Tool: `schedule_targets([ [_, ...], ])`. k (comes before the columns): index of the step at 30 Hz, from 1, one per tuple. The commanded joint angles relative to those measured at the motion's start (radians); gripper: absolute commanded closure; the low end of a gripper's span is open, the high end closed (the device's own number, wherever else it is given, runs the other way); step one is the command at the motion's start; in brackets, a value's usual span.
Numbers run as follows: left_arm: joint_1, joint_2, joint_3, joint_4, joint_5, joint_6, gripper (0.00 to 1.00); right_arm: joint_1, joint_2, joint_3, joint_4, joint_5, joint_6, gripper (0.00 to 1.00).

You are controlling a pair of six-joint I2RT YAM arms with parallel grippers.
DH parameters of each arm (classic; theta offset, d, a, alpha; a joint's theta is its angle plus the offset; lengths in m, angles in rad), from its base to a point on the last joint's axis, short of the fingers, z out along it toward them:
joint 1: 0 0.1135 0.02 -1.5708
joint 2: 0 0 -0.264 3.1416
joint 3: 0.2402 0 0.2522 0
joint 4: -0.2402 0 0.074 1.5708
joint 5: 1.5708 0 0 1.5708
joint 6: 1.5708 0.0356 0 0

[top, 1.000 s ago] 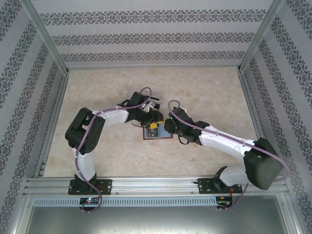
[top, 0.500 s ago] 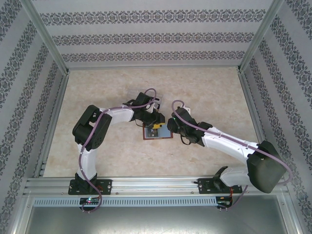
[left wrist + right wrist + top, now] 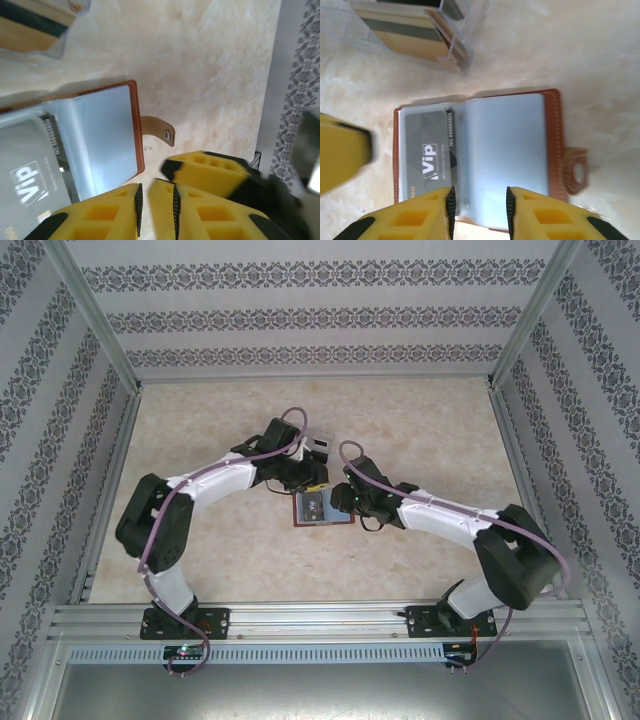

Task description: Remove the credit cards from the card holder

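The brown card holder (image 3: 553, 140) lies open on the table, also visible from above (image 3: 324, 511). A grey VIP card (image 3: 427, 156) sits in its left clear sleeve; the right sleeve looks bare. My right gripper (image 3: 479, 206) stands open over the holder's near edge, its fingers straddling the sleeves. My left gripper (image 3: 156, 205) hovers just off the strap side of the holder (image 3: 112, 145), jaws a narrow gap apart with a yellow finger of the right gripper showing between them. A right fingertip (image 3: 205, 172) is beside it. From above, the left gripper (image 3: 312, 484) and right gripper (image 3: 339, 502) meet at the holder.
A clear plastic box (image 3: 415, 30) holding several cards lies just beyond the holder, and it is at the top left of the left wrist view (image 3: 35, 25). The holder's snap strap (image 3: 576, 170) sticks out sideways. Metal frame rails and patterned walls ring the table.
The left jaws have narrowed and the left gripper has drawn back off the holder toward its far side. The right gripper has shifted slightly left, staying at the holder.
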Motion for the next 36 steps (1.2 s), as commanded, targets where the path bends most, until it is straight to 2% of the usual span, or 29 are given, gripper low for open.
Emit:
schedule_targets([
  [1,0.051,-0.052,-0.080,-0.093,-0.109,0.017,0.74,-0.020,0.072,0.069,0.063,-0.175,-0.030,0.65],
  [5,0.093,-0.092,-0.148,-0.059,-0.118,-0.013,0.72,-0.033,0.182,0.154,0.055,-0.266,-0.040,0.70],
  [9,0.096,-0.086,-0.169,-0.034,-0.098,-0.025,0.71,-0.054,0.249,0.194,0.040,-0.275,-0.022,0.74],
  [19,0.084,0.020,-0.154,0.043,-0.003,-0.048,0.75,-0.074,0.276,0.176,0.025,-0.239,0.004,0.76],
  [24,0.081,0.049,-0.155,0.061,-0.011,-0.054,0.77,-0.076,0.303,0.184,0.032,-0.259,0.004,0.81],
  [36,0.081,0.113,-0.154,0.074,-0.013,-0.052,0.81,-0.074,0.330,0.179,0.058,-0.283,-0.002,0.82],
])
